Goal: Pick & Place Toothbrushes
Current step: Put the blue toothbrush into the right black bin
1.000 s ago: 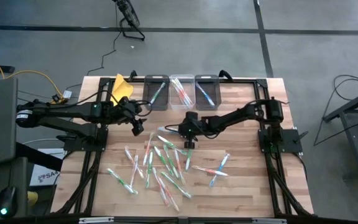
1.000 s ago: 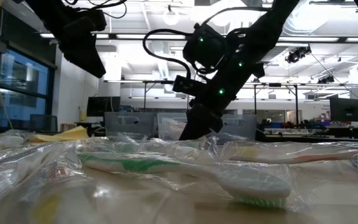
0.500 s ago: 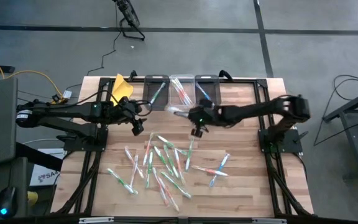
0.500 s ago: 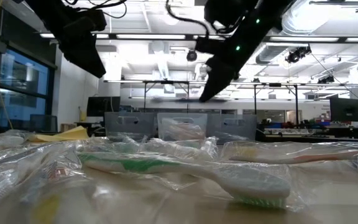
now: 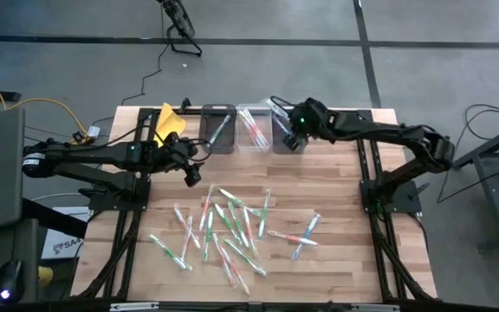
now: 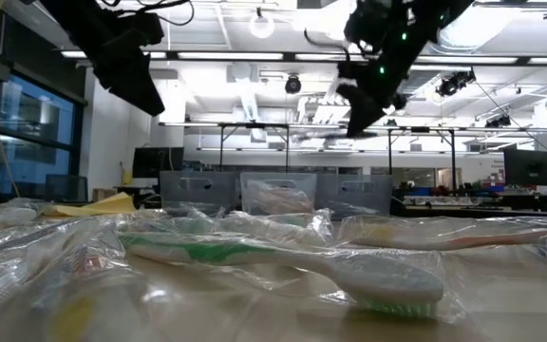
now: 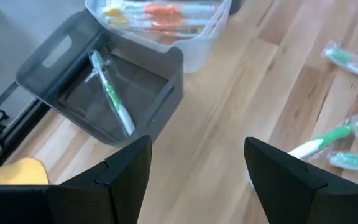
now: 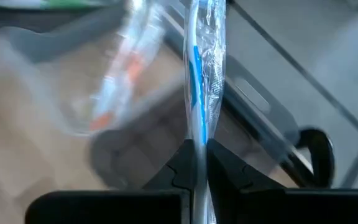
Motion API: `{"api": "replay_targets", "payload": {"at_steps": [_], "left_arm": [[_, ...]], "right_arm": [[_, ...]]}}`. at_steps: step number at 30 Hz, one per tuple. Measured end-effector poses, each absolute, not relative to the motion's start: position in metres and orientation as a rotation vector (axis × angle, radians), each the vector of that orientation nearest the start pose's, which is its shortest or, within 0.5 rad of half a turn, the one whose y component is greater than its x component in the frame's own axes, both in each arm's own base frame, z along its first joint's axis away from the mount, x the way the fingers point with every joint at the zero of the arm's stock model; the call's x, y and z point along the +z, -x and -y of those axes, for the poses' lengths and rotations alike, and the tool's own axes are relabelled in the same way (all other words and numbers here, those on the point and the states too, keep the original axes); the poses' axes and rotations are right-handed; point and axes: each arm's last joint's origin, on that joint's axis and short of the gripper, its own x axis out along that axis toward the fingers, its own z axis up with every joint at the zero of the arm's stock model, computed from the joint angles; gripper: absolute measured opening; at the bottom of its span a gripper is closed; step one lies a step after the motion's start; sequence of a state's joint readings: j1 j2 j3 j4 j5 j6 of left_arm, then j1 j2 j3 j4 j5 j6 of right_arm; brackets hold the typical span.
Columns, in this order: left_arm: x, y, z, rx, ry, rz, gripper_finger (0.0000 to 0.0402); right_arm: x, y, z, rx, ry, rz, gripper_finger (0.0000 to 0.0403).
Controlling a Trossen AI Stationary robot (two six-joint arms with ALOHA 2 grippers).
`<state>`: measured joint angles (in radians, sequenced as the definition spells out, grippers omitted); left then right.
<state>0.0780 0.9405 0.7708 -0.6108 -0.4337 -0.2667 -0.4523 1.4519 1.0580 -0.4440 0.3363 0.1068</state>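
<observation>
Several wrapped toothbrushes (image 5: 228, 227) lie scattered on the wooden table (image 5: 345, 269); one green one (image 6: 283, 256) lies close in the low view. My right gripper (image 5: 290, 139) hangs over the right dark bin (image 5: 288, 117) at the far edge, shut on a blue-and-white toothbrush (image 8: 199, 74) in a clear wrapper. My left gripper (image 5: 191, 178) waits open above the table near the left dark bin (image 7: 104, 87), which holds a green toothbrush (image 7: 112, 93). My right gripper pinches the wrapped toothbrush's shaft (image 8: 197, 138) between its two fingers (image 8: 182, 163). The fingers slant down toward the table's far edge. The toothbrush sticks out forward past the fingertips, in line with them, lifted clear above the bins.
A clear middle bin (image 5: 251, 126) holds red-and-white toothbrushes (image 7: 166, 12). A yellow cloth (image 5: 168, 123) lies at the far left corner. Black frame rails (image 5: 379, 217) run along both table sides. Bare wood lies between the bins and the pile.
My right gripper has risen from the pile and swung toward the far edge and to the right, turning as it went. It carried the blue toothbrush clear of the table and now stands over the right dark bin. It stayed shut.
</observation>
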Motion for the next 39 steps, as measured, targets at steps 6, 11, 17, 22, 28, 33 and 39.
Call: {"api": "replay_targets", "payload": {"at_steps": [6,11,17,22,28,33,39], "left_arm": [[0.269,-0.182,-0.027,0.584,0.102,-0.695,0.0251],[0.270,-0.183,-0.027,0.587,0.103,-0.684,0.0251],[0.272,-0.184,-0.027,0.569,0.064,-0.674,0.0251],[0.275,-0.186,-0.027,0.584,0.060,-0.633,0.0251],[0.276,-0.187,-0.028,0.589,0.079,-0.611,0.0251],[0.276,-0.187,-0.028,0.589,0.079,-0.611,0.0251],[0.276,-0.187,-0.028,0.579,0.048,-0.621,0.0251]], "right_arm": [[0.233,-0.258,0.166,-0.878,-0.223,-0.866,0.0017],[0.211,-0.250,0.177,-0.859,-0.302,-0.919,0.0017],[0.196,-0.250,0.183,-0.852,-0.311,-0.858,0.0018],[0.202,-0.258,0.186,-0.800,-0.343,-0.736,0.0020],[0.201,-0.258,0.184,-0.791,-0.419,-0.724,0.0020],[0.196,-0.257,0.175,-0.795,-0.422,-0.807,0.0020],[0.195,-0.256,0.173,-0.914,-0.399,-0.821,0.0025]]}}
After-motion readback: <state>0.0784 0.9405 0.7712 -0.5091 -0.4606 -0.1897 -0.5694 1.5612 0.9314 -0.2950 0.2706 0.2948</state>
